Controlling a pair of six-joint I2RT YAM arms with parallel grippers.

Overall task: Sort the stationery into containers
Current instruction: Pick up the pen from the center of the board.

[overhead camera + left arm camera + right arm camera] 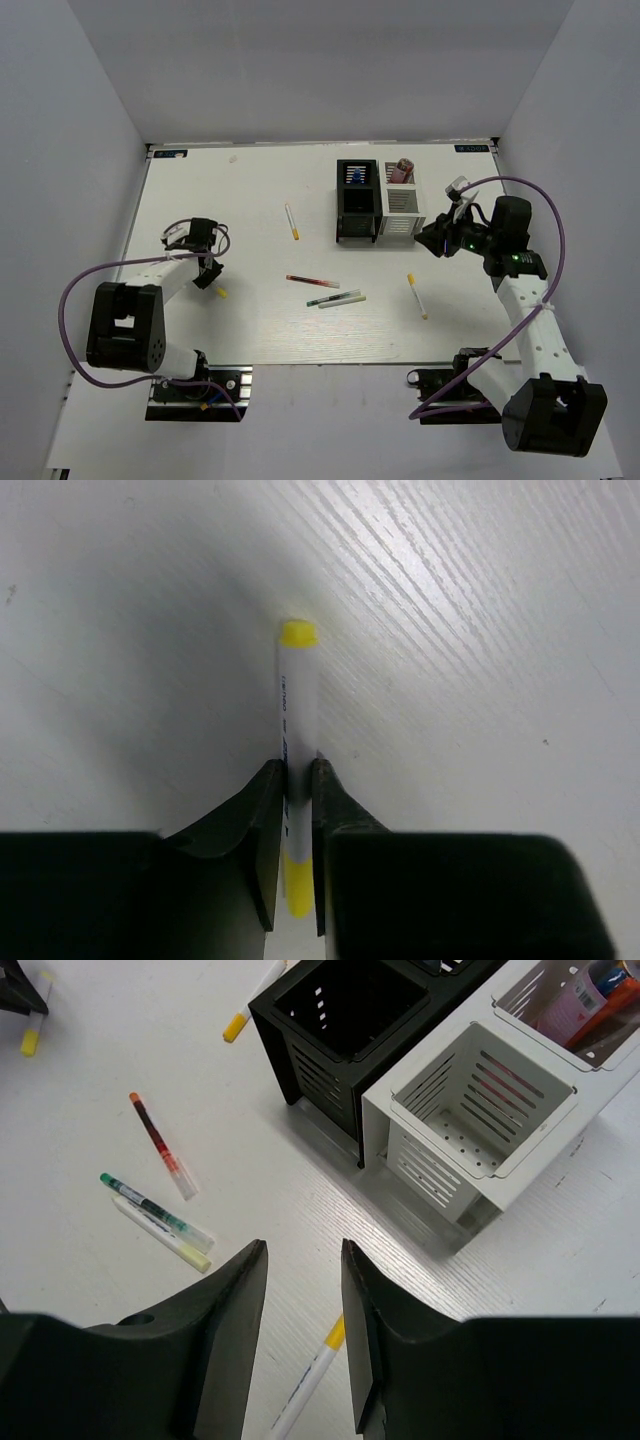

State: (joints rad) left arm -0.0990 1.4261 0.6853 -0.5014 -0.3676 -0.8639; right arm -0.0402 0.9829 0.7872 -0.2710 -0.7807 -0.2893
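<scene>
From above, we saw the left tool point(210, 280) near the desk's point(250, 190) left edge, closed on the gripped pen point(221, 293), whose yellow tip stuck out toward the near edge. The black organiser point(357, 225) and white organiser point(400, 227) stood touching side by side near the far edge, right of the middle, the black one on the left. A blue bottle point(357, 175) sat in the black one's far compartment and a pink cylinder point(405, 167) in the white one's. The far pen point(291, 221) lay left of the black organiser. The red pen point(312, 281), green pen point(322, 299) and pale pen point(350, 299) lay close together toward the near edge. The right pen point(417, 295) lay nearer the right edge. The right tool point(425, 240) hung just right of the white organiser.

At the left wrist, the left tool point(298, 780) clamped the gripped pen point(298, 700) across its white barrel. We could not tell whether the pen touched the desk point(480, 630).

At the right wrist, the right tool point(305, 1250) stood open above the desk point(80, 1110), with the right pen point(322, 1355) below its gap. The white organiser point(430, 1160) and black organiser point(320, 1070) stood beyond it. The red pen point(162, 1145), green pen point(150, 1203) and pale pen point(165, 1237) lay to their left.
</scene>
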